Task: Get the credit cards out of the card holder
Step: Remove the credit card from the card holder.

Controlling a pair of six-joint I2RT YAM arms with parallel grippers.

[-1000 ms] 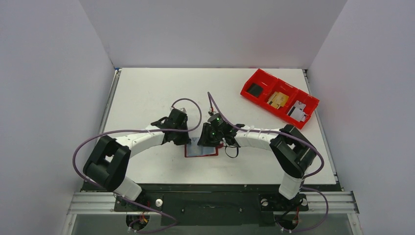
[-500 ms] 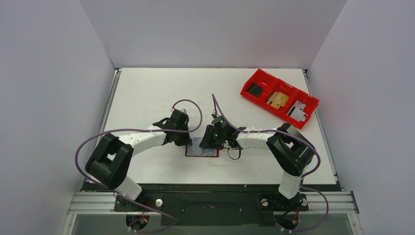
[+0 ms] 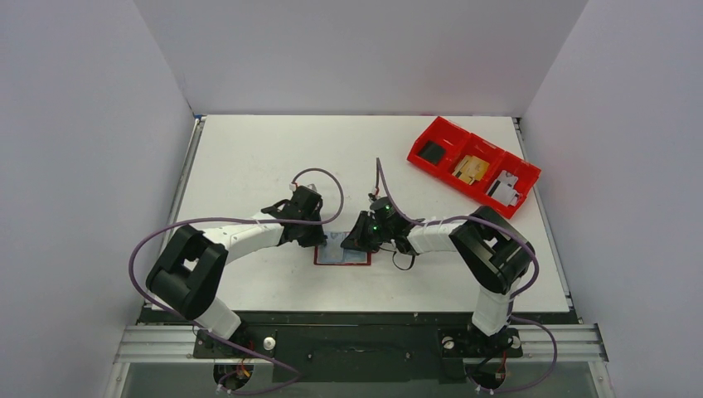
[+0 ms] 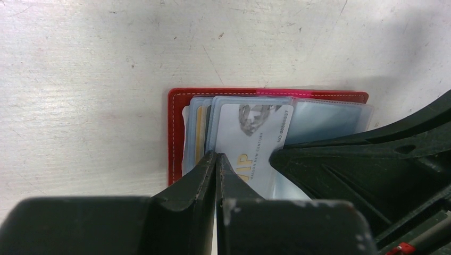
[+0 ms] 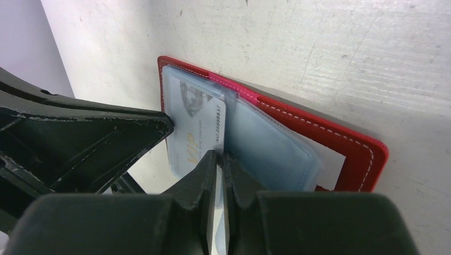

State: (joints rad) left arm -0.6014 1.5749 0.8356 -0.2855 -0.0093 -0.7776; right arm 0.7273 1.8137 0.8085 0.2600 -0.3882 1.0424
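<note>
Black fingers of the right gripper (image 5: 218, 158) pinch the edge of a pale blue-grey rectangular credit card (image 5: 194, 133) marked VIP; the left gripper (image 4: 217, 158), clenched tight, bears on the open dark red rectangular card holder (image 5: 351, 146), flat on the scuffed white table (image 5: 345, 53).

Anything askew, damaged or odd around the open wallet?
Nothing damaged. The cards in the card holder sit unevenly fanned, and the VIP card lies slightly tilted, partly out of its clear sleeve. The table is scuffed.

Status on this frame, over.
Left gripper shut, tips on the cards in the open card holder. Right gripper shut on the top card. No card out yet. Left tips may pin it.
</note>
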